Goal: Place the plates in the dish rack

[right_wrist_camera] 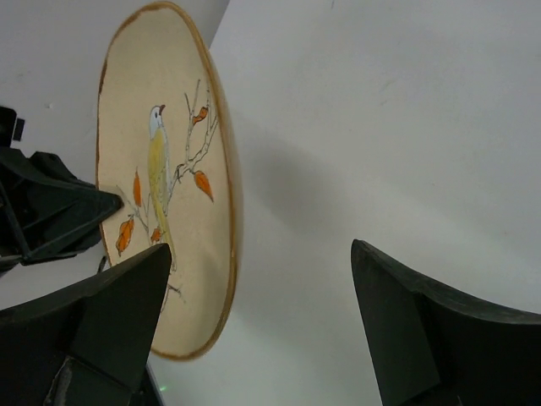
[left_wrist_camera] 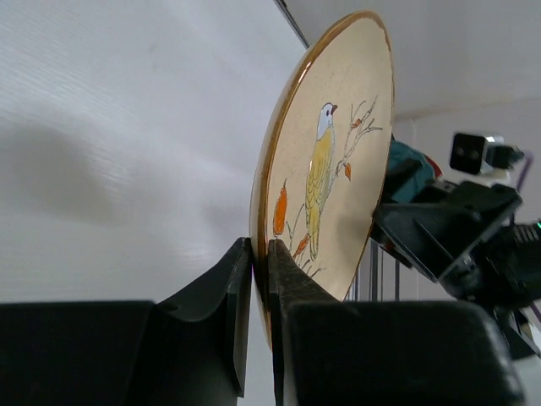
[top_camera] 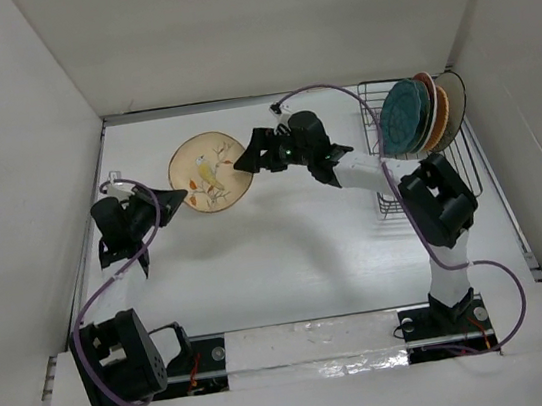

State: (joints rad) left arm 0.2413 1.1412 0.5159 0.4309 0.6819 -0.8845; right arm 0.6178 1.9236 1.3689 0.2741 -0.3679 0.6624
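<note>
The tan plate (top_camera: 208, 171) with a bird painted on it is held off the table, roughly flat. My left gripper (top_camera: 176, 200) is shut on its left rim; in the left wrist view the fingers (left_wrist_camera: 287, 279) pinch the rim of the plate (left_wrist_camera: 338, 161). My right gripper (top_camera: 245, 162) is open at the plate's right rim. In the right wrist view the plate (right_wrist_camera: 161, 220) lies by the left finger (right_wrist_camera: 127, 296), the jaws wide apart. The black wire dish rack (top_camera: 382, 157) stands at the right with several plates upright in it, a teal one (top_camera: 402, 116) in front.
White walls box in the table on the left, back and right. The rack's near section (top_camera: 389, 204) holds no plate. My right arm's elbow (top_camera: 439, 198) hangs beside the rack. Rack bars (left_wrist_camera: 376, 271) show behind the plate in the left wrist view.
</note>
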